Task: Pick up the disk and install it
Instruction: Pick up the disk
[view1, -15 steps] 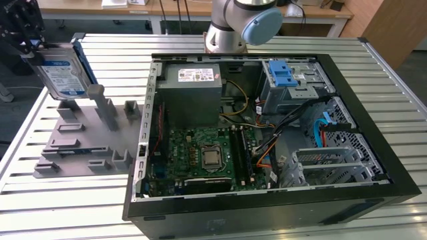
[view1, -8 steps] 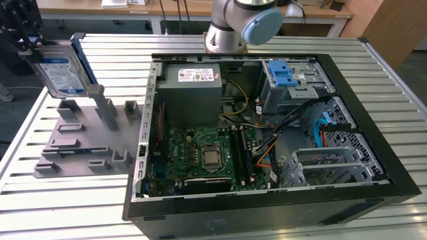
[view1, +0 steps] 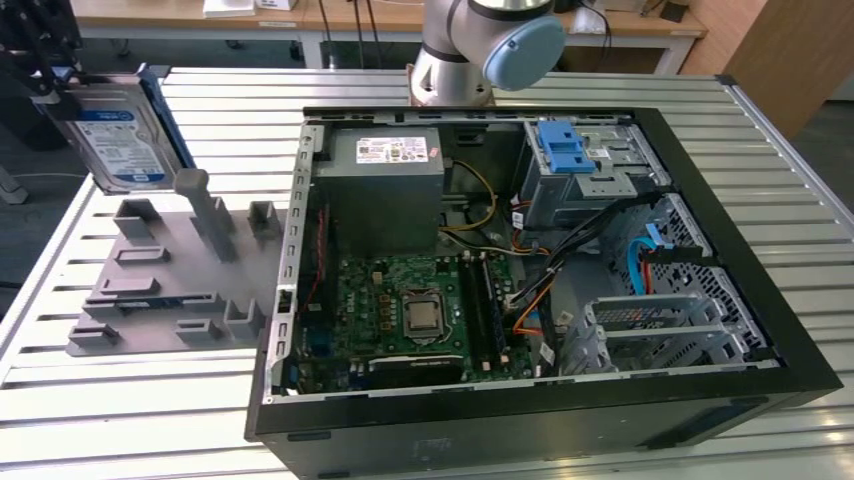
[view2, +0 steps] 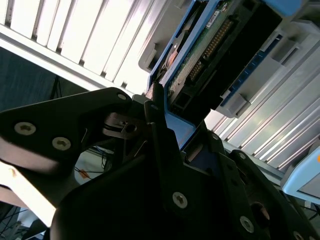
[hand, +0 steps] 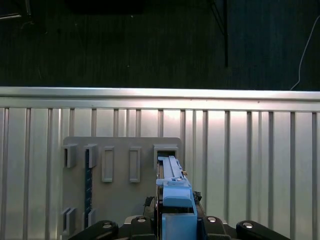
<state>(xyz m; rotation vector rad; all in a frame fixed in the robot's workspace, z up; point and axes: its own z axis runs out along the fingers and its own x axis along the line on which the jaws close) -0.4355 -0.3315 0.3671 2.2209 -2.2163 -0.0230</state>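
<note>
Gripper holding the disk above the holder.
In the exterior view, the gripper (view1: 60, 78) is clamping the disk (view1: 118, 140) upright over the grey holder (view1: 160, 290), by the bench's (view1: 134, 420) edge at the exterior view's left, beside the open case (view1: 534, 270). In the second wrist view, black fingers (view2: 155, 125) are pinching its blue-railed end. In the first wrist view, it is hanging over a holder slot.

Label on the disk (view1: 118, 140): blue and white, with print too small to make out.
Sticker (view1: 391, 151) on the power supply (view1: 387, 205): white with dark print, not legible.
Motherboard (view1: 414, 310): markings cannot be read.
</note>
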